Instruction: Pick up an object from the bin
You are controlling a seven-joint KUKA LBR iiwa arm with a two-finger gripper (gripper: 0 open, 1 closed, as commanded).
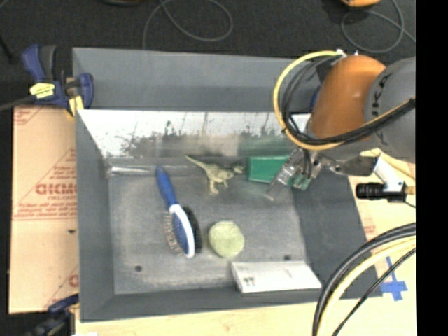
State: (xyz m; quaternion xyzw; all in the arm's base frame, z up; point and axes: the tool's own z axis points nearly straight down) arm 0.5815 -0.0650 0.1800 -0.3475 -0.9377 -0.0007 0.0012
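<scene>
My gripper hangs low at the bin's back right, its two fingers apart and open. Partly under it a green block lies against the back wall. The left fingertip is over the block's right part; whether it touches I cannot tell. Green of the block shows between the fingers. A small tan toy dinosaur stands left of the block.
A blue-handled brush lies diagonally at centre left. Beside it rests a pale green ball, and a white flat box leans at the front wall. The arm with its orange cover and cables comes in from the right.
</scene>
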